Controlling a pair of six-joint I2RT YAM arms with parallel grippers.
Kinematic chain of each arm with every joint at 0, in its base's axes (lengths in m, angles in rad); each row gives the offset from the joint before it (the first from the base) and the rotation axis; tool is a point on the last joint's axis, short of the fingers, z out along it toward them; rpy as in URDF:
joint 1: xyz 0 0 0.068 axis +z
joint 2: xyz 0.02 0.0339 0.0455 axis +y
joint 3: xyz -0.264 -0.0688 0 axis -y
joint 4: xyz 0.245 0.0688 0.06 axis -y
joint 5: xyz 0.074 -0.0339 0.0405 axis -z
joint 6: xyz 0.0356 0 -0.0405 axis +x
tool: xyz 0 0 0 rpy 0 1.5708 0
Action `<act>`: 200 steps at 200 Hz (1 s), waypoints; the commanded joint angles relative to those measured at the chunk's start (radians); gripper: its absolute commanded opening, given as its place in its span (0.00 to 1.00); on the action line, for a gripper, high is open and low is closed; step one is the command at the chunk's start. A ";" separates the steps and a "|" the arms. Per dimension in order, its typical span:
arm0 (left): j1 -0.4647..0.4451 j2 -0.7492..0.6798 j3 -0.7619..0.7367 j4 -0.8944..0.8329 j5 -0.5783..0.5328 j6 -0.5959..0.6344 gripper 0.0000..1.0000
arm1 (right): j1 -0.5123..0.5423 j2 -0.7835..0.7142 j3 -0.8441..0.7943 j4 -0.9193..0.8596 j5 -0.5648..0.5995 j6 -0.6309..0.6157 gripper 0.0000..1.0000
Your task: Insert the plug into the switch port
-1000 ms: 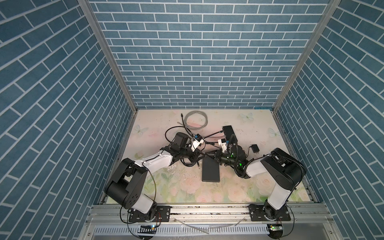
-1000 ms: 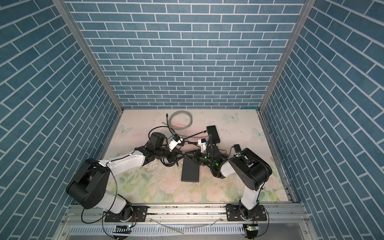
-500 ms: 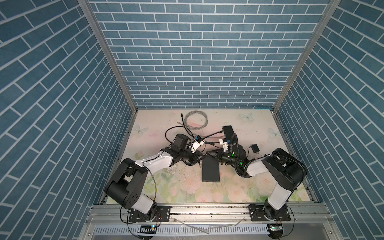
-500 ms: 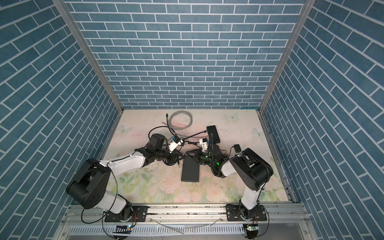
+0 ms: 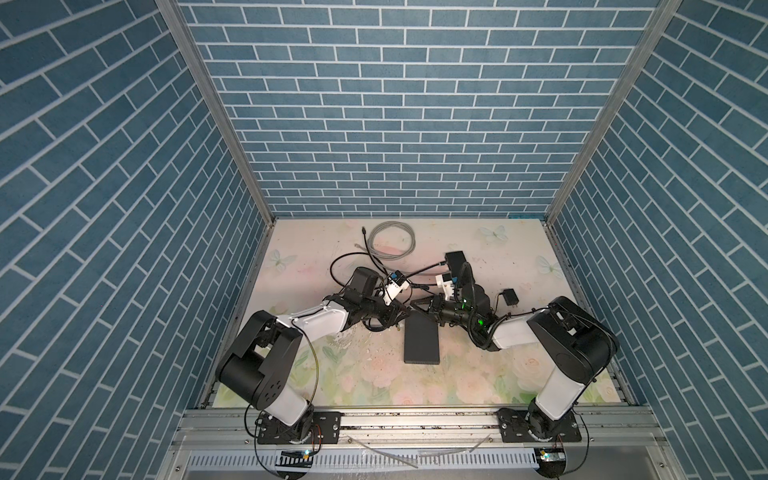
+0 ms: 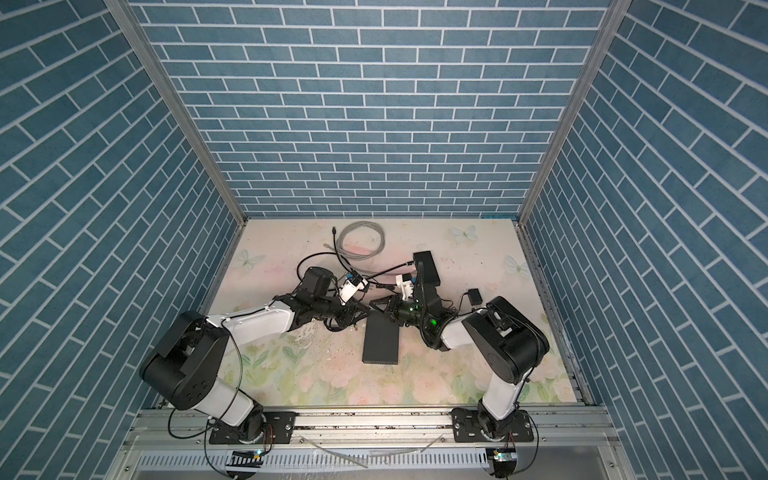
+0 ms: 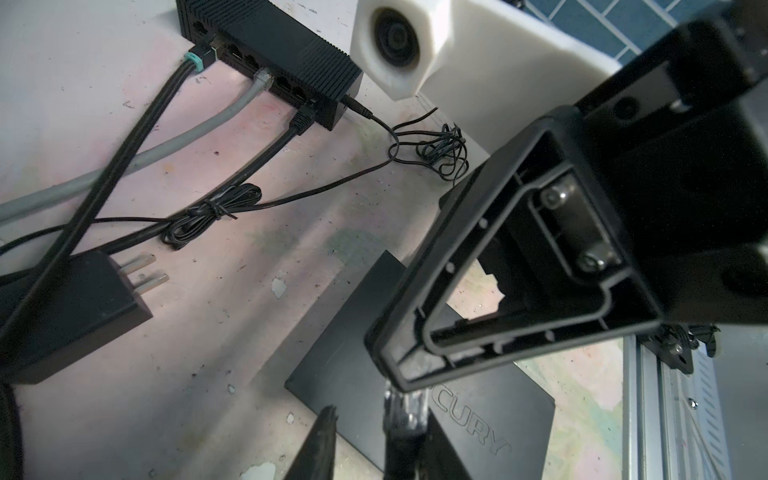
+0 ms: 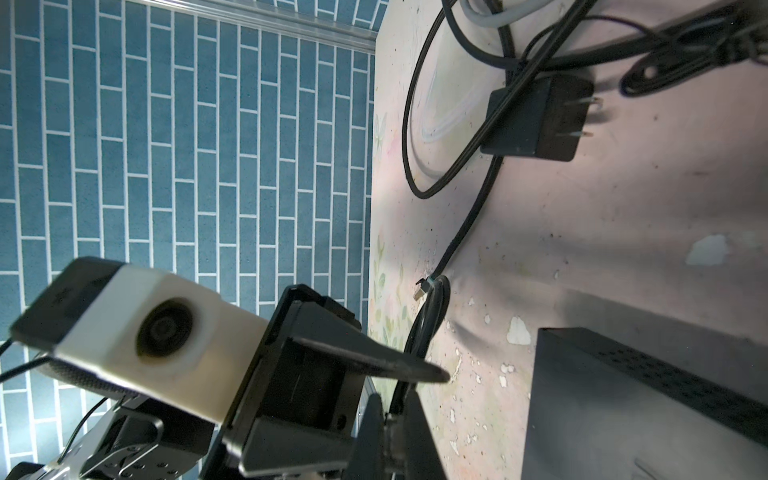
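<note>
Both grippers meet just above the far end of the near black switch (image 5: 422,343) (image 6: 380,343) (image 7: 353,353) (image 8: 623,415); its ports do not show. My right gripper (image 5: 417,309) (image 6: 376,309) (image 8: 392,399) is shut on the clear plug (image 7: 405,409) of a black cable. The plug sticks out of the right gripper's tip, between the fingers of my left gripper (image 5: 401,313) (image 6: 361,313) (image 7: 376,419). It lies against one left finger, and a gap separates it from the other finger (image 7: 322,436). One left finger (image 8: 374,365) crosses the right wrist view.
A second black switch (image 5: 455,259) (image 7: 282,50) stands farther back with several cables plugged in. A black power adapter (image 7: 75,307) (image 8: 536,120) and tangled cables lie beside the grippers. Another adapter (image 5: 510,297) lies to the right. A grey cable coil (image 5: 390,241) lies at the back.
My left gripper's jaws have narrowed a little around the plug. Both arms have stayed almost where they were.
</note>
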 commanded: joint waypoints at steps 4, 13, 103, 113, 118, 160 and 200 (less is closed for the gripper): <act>-0.005 0.005 0.012 0.014 -0.005 0.003 0.28 | 0.005 -0.047 0.042 -0.009 -0.024 0.004 0.00; -0.003 -0.002 0.008 0.020 -0.006 0.000 0.29 | 0.005 -0.049 0.040 -0.017 -0.022 -0.001 0.00; 0.016 -0.013 -0.022 0.075 0.044 -0.024 0.19 | 0.005 -0.039 0.038 -0.012 -0.025 0.000 0.00; 0.017 -0.011 -0.017 0.064 0.049 -0.019 0.15 | 0.004 -0.040 0.040 -0.012 -0.025 0.000 0.00; 0.017 -0.011 -0.015 0.062 0.050 -0.018 0.13 | 0.005 -0.039 0.040 -0.015 -0.024 0.000 0.00; 0.017 -0.015 0.095 -0.137 -0.003 0.142 0.07 | -0.021 -0.039 0.023 -0.041 -0.029 -0.037 0.00; 0.020 0.038 0.294 -0.565 -0.123 0.412 0.08 | -0.110 -0.149 -0.027 -0.269 0.001 -0.154 0.15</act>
